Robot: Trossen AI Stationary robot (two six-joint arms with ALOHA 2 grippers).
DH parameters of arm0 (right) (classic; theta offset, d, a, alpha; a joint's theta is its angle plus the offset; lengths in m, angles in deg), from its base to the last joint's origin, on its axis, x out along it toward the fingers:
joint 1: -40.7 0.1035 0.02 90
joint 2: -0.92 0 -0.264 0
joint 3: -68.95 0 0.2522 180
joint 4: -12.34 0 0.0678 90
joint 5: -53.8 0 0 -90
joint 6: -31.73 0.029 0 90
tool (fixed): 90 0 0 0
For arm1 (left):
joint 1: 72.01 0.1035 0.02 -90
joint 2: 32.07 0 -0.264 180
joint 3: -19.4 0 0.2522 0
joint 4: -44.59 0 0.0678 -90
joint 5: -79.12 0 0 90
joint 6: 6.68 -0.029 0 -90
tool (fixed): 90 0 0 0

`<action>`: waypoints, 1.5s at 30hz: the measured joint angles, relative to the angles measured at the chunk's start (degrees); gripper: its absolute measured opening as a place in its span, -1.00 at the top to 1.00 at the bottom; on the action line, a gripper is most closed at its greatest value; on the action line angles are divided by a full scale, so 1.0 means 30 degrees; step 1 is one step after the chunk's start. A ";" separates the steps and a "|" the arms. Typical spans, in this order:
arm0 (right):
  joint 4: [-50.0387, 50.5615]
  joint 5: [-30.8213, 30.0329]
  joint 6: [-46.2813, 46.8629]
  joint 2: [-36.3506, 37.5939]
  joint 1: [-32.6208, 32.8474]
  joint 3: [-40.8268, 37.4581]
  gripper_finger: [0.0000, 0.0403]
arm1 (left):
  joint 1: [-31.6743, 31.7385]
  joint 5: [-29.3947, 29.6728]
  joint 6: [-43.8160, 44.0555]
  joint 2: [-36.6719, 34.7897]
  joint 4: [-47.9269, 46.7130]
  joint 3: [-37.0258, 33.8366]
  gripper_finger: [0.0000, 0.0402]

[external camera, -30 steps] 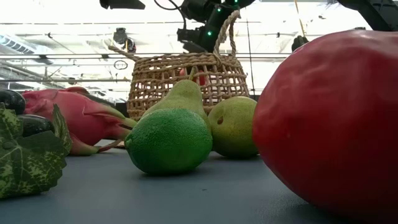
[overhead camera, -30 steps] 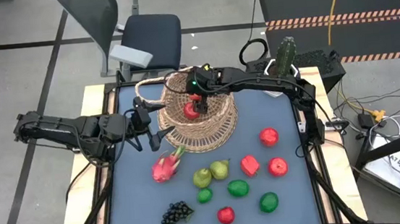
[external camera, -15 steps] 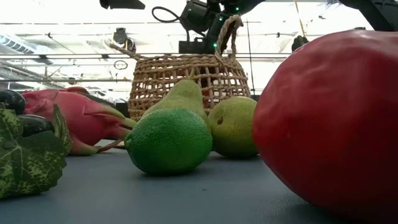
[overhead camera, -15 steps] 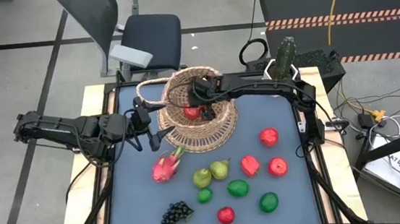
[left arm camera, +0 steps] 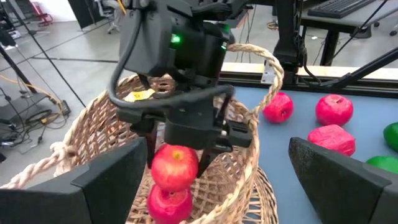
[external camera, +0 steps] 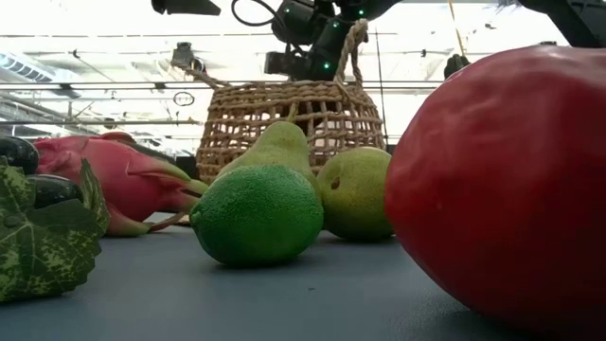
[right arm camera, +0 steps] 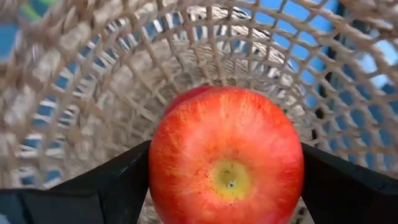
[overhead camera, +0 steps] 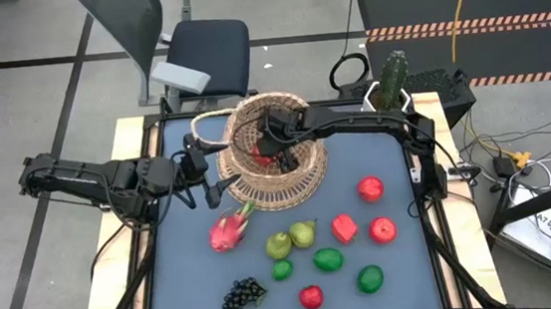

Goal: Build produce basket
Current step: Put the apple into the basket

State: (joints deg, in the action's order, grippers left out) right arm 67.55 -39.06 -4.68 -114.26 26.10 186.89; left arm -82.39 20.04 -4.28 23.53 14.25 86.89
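Red apple (left arm camera: pixel 174 168) still clamped in your right gripper (left arm camera: pixel 177 163) is sinking deeper into the basket (overhead camera: pixel 276 179), nearing release, while your left gripper (overhead camera: pixel 201 181) is waiting wide open alongside.

A tan woven wicker basket (overhead camera: pixel 274 155) sits on a slate-blue table (overhead camera: pixel 405 263). Inside it, a red apple (right arm camera: pixel 226 164) with yellow-orange streaks and a greenish-yellow centre. Outside lie a pink dragon fruit (overhead camera: pixel 228 231), yellow-green pears (overhead camera: pixel 291 238), green limes (overhead camera: pixel 327 260), and dark grapes (overhead camera: pixel 243 294).
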 joint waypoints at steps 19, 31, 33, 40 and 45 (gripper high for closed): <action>0.0673 0.1920 0.6186 0.0000 -0.1100 0.0000 -0.71 | 0.0000 -0.0005 -0.0150 -0.0001 0.0103 0.0000 -0.94; 0.1456 0.0455 0.6456 0.0000 -0.1262 0.0000 -0.71 | 0.0000 -0.0007 -0.0248 -0.0004 0.0270 0.0000 -0.94; 0.1443 0.0468 0.6423 0.0000 -0.1262 0.0000 -0.71 | 0.0000 -0.0007 -0.0245 -0.0004 0.0270 0.0000 -0.94; 0.1472 0.0468 0.6276 0.0000 -0.1262 0.0000 -0.72 | 0.0000 -0.0003 -0.0230 -0.0004 0.0270 0.0000 -0.94; 0.1592 0.0468 0.6267 0.0000 -0.1262 0.0000 -0.72 | 0.0000 0.0000 -0.0211 -0.0004 0.0270 0.0000 -0.94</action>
State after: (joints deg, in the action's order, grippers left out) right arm 72.33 -37.65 14.12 -114.26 22.31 186.89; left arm -82.39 20.04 -4.92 23.52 15.06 86.89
